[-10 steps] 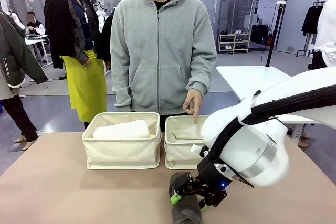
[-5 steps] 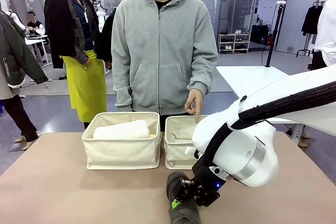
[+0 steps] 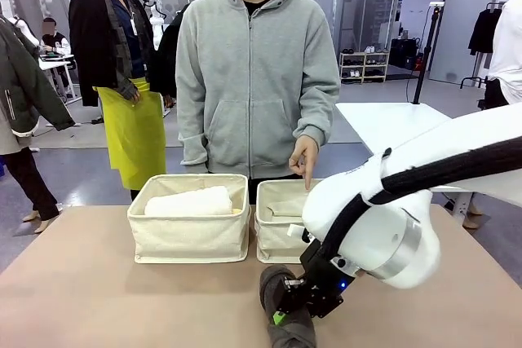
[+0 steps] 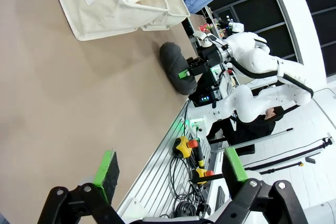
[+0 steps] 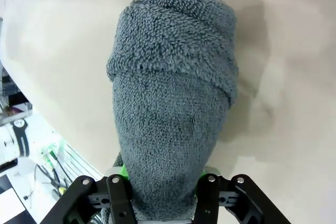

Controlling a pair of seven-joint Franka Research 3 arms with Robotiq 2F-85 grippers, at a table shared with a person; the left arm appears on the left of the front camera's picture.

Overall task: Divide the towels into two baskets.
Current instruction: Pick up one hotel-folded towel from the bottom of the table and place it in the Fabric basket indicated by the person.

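Right gripper (image 3: 287,309) pinching the dark grey towel (image 3: 285,307), maybe lifted, near table's (image 3: 98,283) front edge. Left gripper (image 4: 168,174) spread wide.

The right gripper (image 3: 287,307) clamps the dark grey towel (image 3: 287,315) at the near edge; two baskets (image 3: 190,238) sit beyond, the left one holding a white towel (image 3: 189,201).

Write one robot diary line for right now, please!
right gripper: shut on dark grey towel | left gripper: open | white towel: in left basket
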